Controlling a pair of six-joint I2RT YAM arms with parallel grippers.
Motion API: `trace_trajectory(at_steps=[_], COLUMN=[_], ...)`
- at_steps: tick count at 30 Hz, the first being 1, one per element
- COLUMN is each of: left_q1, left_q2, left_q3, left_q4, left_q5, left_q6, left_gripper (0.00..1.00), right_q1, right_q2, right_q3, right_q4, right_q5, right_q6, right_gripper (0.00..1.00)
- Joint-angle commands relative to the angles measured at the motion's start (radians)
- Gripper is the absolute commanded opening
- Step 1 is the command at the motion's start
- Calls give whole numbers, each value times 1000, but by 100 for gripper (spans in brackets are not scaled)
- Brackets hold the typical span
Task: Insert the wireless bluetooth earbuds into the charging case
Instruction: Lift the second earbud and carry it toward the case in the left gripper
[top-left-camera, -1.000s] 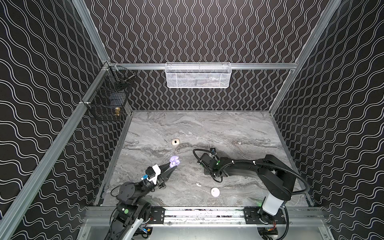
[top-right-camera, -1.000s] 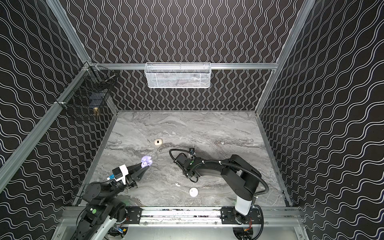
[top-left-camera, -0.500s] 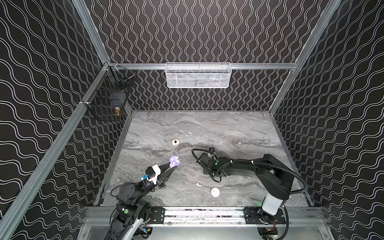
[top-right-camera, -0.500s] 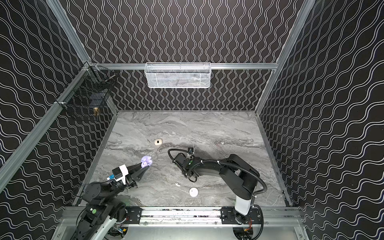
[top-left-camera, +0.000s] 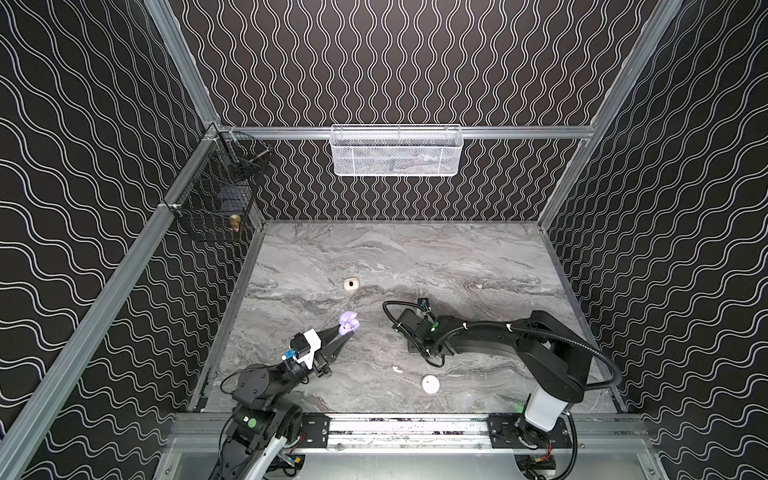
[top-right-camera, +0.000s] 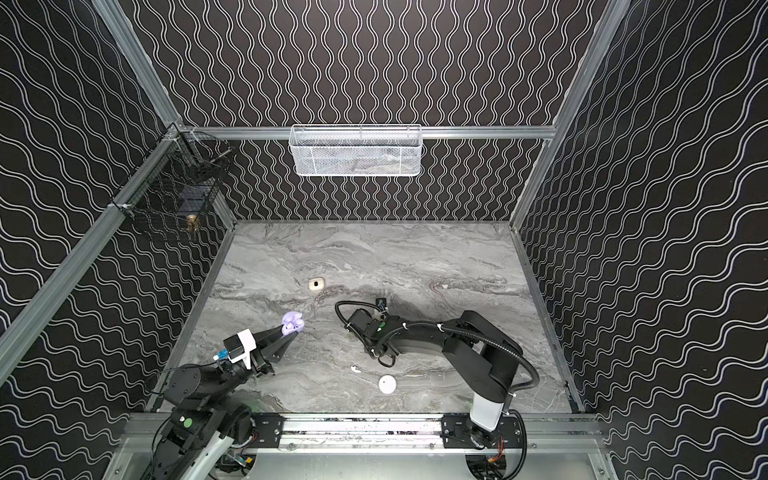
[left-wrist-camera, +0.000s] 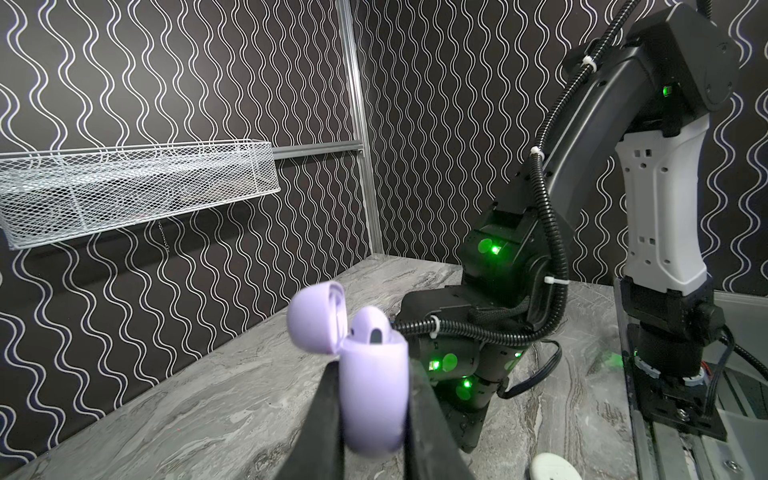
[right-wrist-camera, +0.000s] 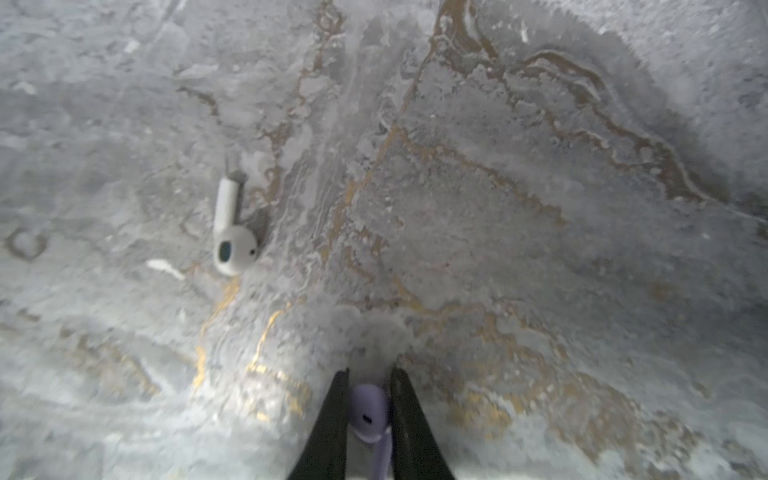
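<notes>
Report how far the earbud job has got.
Done: the lavender case, clamped in the left gripper, is open, with a seated earbud inside. In hand: the right gripper pinches a second lavender earbud low at the table, apart from the case. Left: carrying it into the case; a white earbud also lies loose near a round white case.

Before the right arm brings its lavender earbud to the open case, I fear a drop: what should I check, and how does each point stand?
1. Hold: left gripper shut on lavender case: ok.
2. Access: case lid open: ok.
3. Room: seated earbud fills one slot; other slot free: cannot tell.
4. Pickup: right gripper shut on loose lavender earbud: ok.
5. Lift: that earbud off the table: cannot tell.
6. Clearance: white earbud lies apart from right gripper: ok.
</notes>
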Motion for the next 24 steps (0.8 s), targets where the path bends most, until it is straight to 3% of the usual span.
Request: trace_trajectory(at_steps=[1,12,19,24], left_q1=[-1,0,-1,-1], left_q2=[-1,-1,16,35], left_q3=[3,-7,-17,-11], left_q4=[39,79,149,193], left_q5=[10,56,78,72], left_q6=[-1,-6,-58,-101], left_gripper=[0,0,0,0], right_q1=[6,121,244,308], right_q2=[-39,-266,-428,-536], right_q3=[15,160,162,92], right_q4=[-63,-127,89,381], right_q5=[28,239,370,389], right_q6=[15,23,-127,-310], right_gripper=[11,10,9,9])
